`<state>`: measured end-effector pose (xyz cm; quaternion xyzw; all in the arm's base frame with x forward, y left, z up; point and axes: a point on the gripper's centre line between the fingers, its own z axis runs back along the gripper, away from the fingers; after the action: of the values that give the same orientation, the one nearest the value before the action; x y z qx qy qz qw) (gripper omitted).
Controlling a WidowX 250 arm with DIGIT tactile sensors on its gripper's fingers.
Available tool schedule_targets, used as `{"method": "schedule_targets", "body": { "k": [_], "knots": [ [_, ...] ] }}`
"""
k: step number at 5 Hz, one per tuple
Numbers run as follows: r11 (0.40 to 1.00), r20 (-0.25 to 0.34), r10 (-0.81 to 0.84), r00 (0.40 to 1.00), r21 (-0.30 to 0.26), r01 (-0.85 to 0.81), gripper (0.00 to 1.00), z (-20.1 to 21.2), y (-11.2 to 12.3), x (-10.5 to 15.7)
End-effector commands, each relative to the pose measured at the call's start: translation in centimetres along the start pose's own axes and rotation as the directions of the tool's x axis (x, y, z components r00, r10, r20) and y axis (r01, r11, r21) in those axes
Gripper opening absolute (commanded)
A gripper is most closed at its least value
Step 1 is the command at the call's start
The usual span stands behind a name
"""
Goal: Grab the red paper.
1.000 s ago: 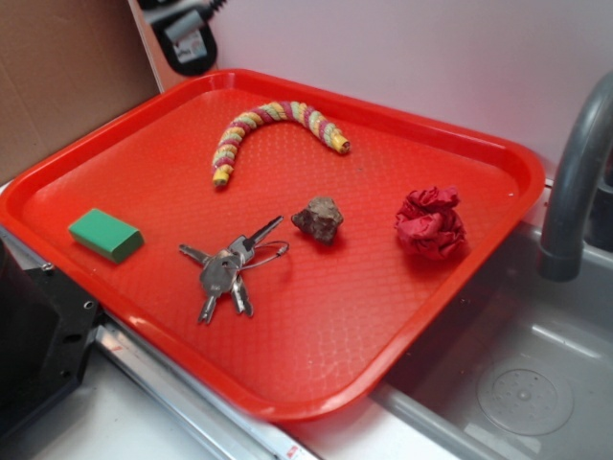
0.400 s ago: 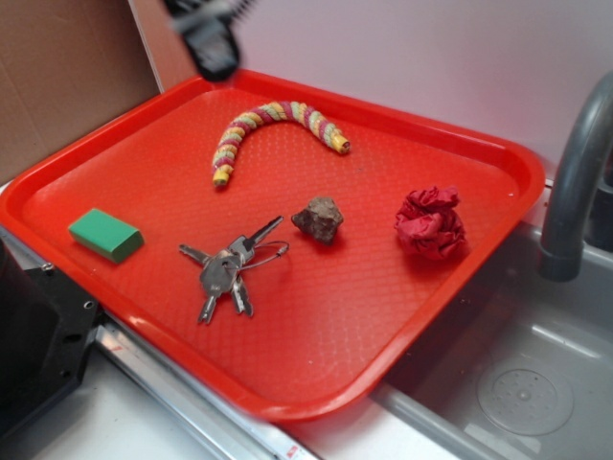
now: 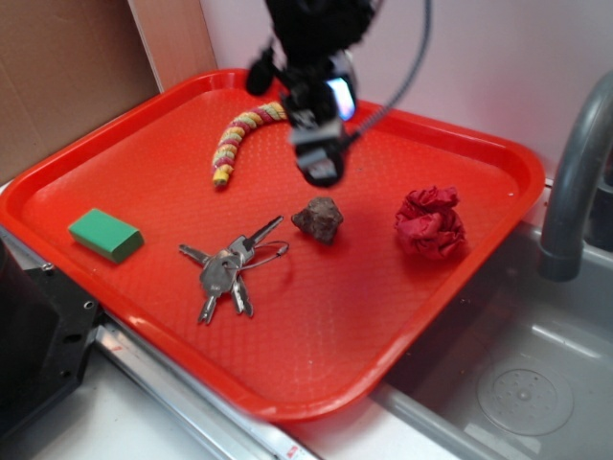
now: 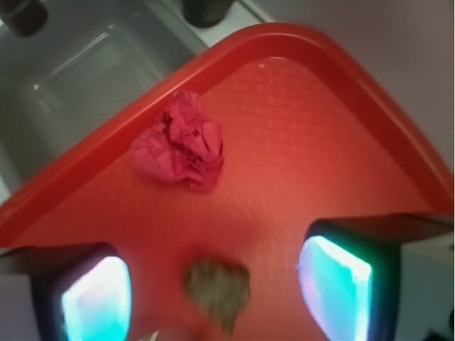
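Crumpled red paper [image 3: 431, 222] resting loose on the red tray [image 3: 144, 153], close to the tray's right edge, near the sink [image 3: 517, 383] and the grey faucet [image 3: 575, 182]. Nothing touching it; free on every side, so open to a grip from above.

Gripper [image 3: 321, 163] hanging over the tray's middle, toward the back edge, blurred in the exterior view. Well apart from the paper, and above the brown rock [image 3: 318, 218] rather than above the target. Fingers [image 4: 334, 288] spread wide in the wrist view, nothing between them but bare tray and the rock [image 4: 219, 288] low in the gap. Paper [image 4: 179, 142] ahead of the open fingers in that view, off to one side, near the tray's rim and the sink beyond it.

Probably the approach stage: spread set in advance, wide enough by the look of it to straddle the wrinkled ball. Still called for, by this reading: a shift toward the right edge, a descent, then a close.

Possible trouble: rock just beside the likely path, so a low sweep could knock it. Paper light and springy, likely to slide or squash rather than resist.

Elsewhere on the tray, clear of the paper: keys [image 3: 230, 268] near the middle, green block [image 3: 105, 235] by the left edge, striped knitted tube [image 3: 244, 134] toward the back.
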<state>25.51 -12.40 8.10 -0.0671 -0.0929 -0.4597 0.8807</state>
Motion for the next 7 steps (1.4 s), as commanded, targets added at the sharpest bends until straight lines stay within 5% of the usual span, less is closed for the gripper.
{"method": "schedule_targets", "body": {
  "k": [1, 3, 4, 7],
  "knots": [
    [0.991, 0.054, -0.128, 0.99, -0.027, 0.13, 1.0, -1.9, -1.5, 2.1],
    [0.961, 0.042, -0.274, 0.961, -0.03, 0.275, 1.0, -2.7, -3.5, 3.0],
    [0.964, -0.014, -0.265, 0.964, -0.004, 0.265, 1.0, -3.6, -3.3, 3.6],
    [0.975, 0.003, -0.22, 0.975, 0.015, 0.22, 0.94, -6.5, -0.6, 4.9]
  ]
}}
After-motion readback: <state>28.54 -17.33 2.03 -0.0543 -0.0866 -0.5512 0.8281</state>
